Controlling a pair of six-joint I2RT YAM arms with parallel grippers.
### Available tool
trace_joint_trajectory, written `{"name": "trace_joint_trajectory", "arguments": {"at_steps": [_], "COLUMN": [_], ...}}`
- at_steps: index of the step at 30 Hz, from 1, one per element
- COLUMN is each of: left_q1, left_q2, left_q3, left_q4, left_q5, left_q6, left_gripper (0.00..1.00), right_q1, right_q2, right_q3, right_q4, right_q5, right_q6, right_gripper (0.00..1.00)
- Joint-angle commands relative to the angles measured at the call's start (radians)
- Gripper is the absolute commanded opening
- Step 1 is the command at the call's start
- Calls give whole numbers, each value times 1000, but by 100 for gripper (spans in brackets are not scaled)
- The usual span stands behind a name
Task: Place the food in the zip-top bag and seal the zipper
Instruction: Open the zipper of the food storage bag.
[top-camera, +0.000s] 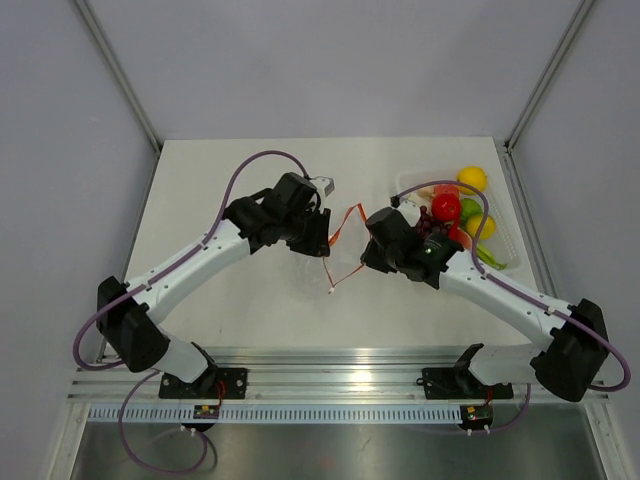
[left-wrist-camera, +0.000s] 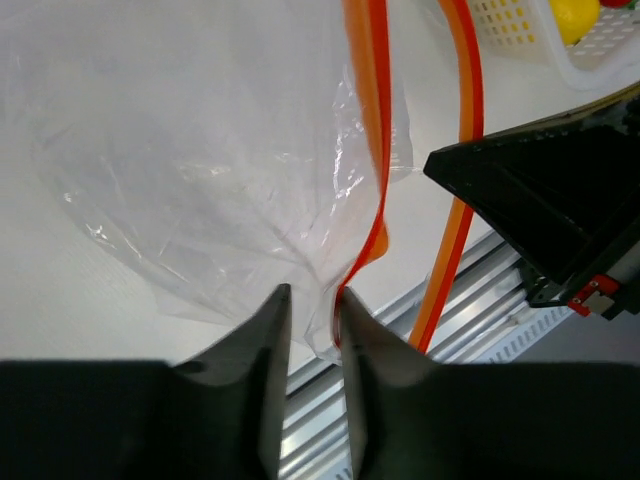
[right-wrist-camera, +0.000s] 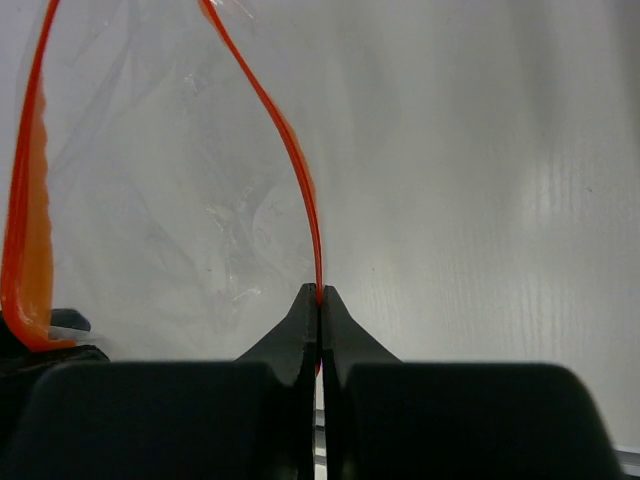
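Because the right gripper (right-wrist-camera: 320, 292) has its jaws pressed together on the thin red-orange zipper (right-wrist-camera: 292, 150), it holds one lip of the small clear floppy plastic zip-top bag (right-wrist-camera: 170, 210) by that strip alone. The left gripper (left-wrist-camera: 312, 295) stands narrowly parted. The bag's corner film sits in the gap and the strip's end touches the inner face of one finger, but nothing looks clamped there.

Between the two grippers the bag spans the middle of the white tabletop (top-camera: 220, 180) with its mouth gaping. The food (top-camera: 447, 207), small plastic toy lemons, a red round fruit, purple grapes and green pieces, lies in the rigid white rectangular tray (top-camera: 400, 182) at the far right, just beside the right gripper. None of it shows inside the bag.

The film looks very light, limp and slippery, likely to crumple or slide out of a loose pinch. The strip looks like its stiffest part, so the lips near the corners seem the best places to take hold, one per gripper.

Only the right wrist view shows the pinch on the strip. The left wrist view alone shows the left jaws' gap, but all three views show both lips standing apart. The top view places the food and both arms, but there the film nearly vanishes and only the orange lines can be seen.
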Motion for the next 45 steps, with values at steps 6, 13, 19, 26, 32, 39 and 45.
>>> {"name": "trace_joint_trajectory", "arguments": {"at_steps": [6,13,19,26,32,39,45], "left_q1": [-45,-77,-107,-123,-137,-137,-131], "left_q2": [33,38,79,113,144,132,181], "left_q3": [91,131,174,216,246,277,335], "left_q4": [56,56,9,-45,-103,-137,-218], "left_q5": [21,24,-106,-312,-421,-435,-514], "left_q6": [-13,-41,-84,-106,-106,-98,-70], "left_gripper": [50,59,61,36,22,0,0], "right_q1": [10,17,43,62,63,51,-29], "right_q2": [-40,-29,-1,-1,-20,-20,-15], "right_q3": [54,91,113,117,94,87,30], "right_q4": [23,16,27,18,16,-26,-31], "right_q5": [1,-3,-8,6,18,66,75], "right_q6": [21,14,24,35,43,29,-3], "right_gripper": [0,0,0,0,0,0,0]}}
